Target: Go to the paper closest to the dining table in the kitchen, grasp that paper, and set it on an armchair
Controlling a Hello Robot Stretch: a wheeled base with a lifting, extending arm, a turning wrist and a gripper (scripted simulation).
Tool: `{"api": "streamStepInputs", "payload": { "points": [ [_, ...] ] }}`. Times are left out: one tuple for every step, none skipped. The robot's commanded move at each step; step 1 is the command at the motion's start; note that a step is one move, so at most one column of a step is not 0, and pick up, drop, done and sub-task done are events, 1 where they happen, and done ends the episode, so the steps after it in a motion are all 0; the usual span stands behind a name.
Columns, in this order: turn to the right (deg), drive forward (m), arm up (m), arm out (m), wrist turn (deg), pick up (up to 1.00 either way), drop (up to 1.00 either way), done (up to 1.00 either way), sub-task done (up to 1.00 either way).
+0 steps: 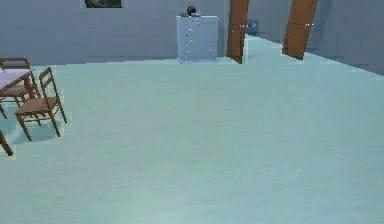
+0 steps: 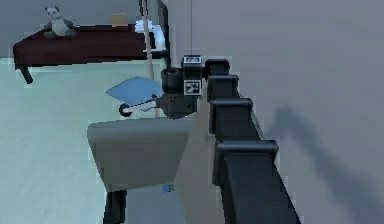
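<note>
Fingers (image 2: 158,101) carry blue paper (image 2: 130,92), hanging clear of floor near beige armchair (image 2: 140,155); can't tell finger state beyond that. Teddy bear (image 2: 57,22) sits on bed (image 2: 90,45). White dresser (image 1: 197,40) at far wall, dark item (image 1: 191,11) on top.

A pale floor (image 1: 200,150) stretches to a grey back wall. Against that wall stands a white chest of drawers (image 1: 197,42) with a small dark object (image 1: 191,11) on top. Right of it are two brown wooden doors (image 1: 238,30) (image 1: 299,28). A dark picture (image 1: 103,3) hangs at the top edge. At the left edge, a wooden chair (image 1: 40,100) stands beside a pale worktop (image 1: 10,80), with a second chair (image 1: 15,66) behind it.
</note>
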Motion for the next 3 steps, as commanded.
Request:
{"api": "streamStepInputs", "payload": {
  "points": [
    [0.0, 0.00, 0.00, 0.00, 0.0, 0.00, 1.00, 0.00, 0.00],
    [0.0, 0.00, 0.00, -0.10, 0.0, 0.00, 0.00, 0.00, 0.00],
    [0.0, 0.00, 0.00, 0.00, 0.0, 0.00, 0.00, 1.00, 0.00]
  ]
}}
